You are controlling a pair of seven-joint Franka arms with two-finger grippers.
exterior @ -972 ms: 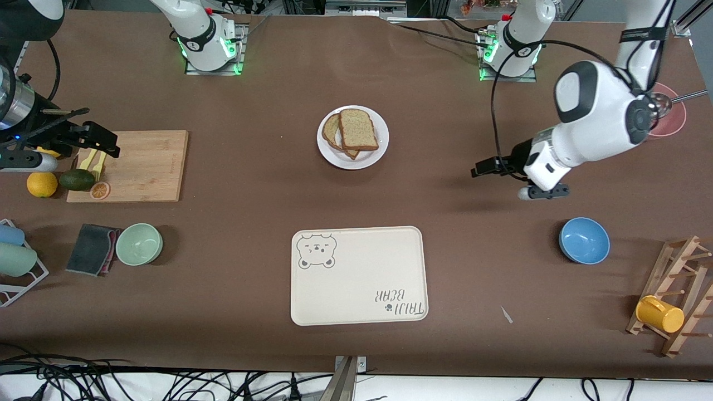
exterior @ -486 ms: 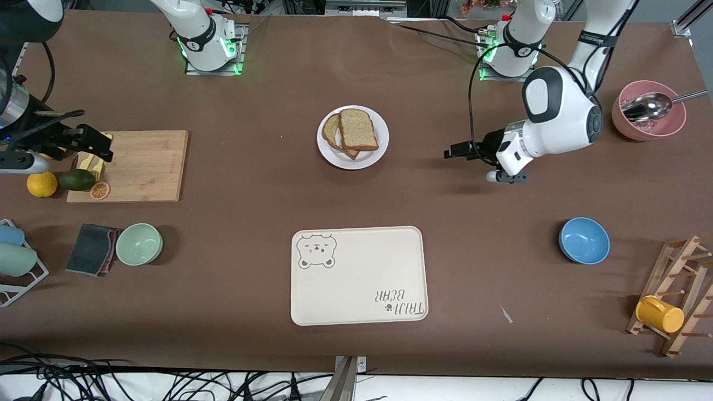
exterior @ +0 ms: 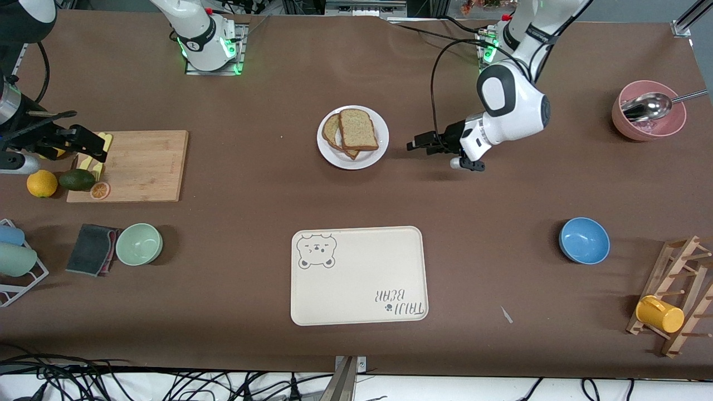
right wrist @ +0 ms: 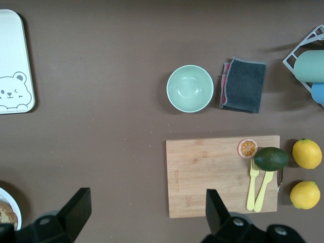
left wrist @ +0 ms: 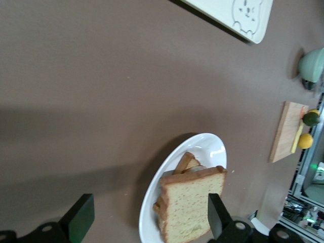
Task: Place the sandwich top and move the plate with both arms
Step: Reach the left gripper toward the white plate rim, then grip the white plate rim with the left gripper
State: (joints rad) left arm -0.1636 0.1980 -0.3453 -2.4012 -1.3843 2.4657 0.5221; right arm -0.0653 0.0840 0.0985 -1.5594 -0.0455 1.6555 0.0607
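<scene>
Round glossy white plate [exterior: 328, 150] with raised rim: at mid-table, nearer the edge where the arm bases stand than the camera-side edge. Thick speckled tan wholegrain bread slice, the sandwich top [exterior: 357, 129]: on the plate, laid flat over a second, similar slice [exterior: 332, 132], offset so that the lower slice protrudes toward the right arm's end. In the left wrist view: plate [left wrist: 212, 149] and top slice [left wrist: 188, 202] visible directly between the two black fingers.

Left gripper [exterior: 419, 144]: low over bare brown table surface just beside the plate, on the side toward the left arm's end; fingers spread wide, empty, not touching the plate.

Right gripper [exterior: 92, 148]: over the end of the rectangular bamboo cutting board [exterior: 145, 164] toward the right arm's end of the table; fingers spread wide, empty.

Cream rectangular bear-print tray [exterior: 359, 274]: near the camera-side edge of the table, nearer the camera than the plate, well apart from it.
</scene>
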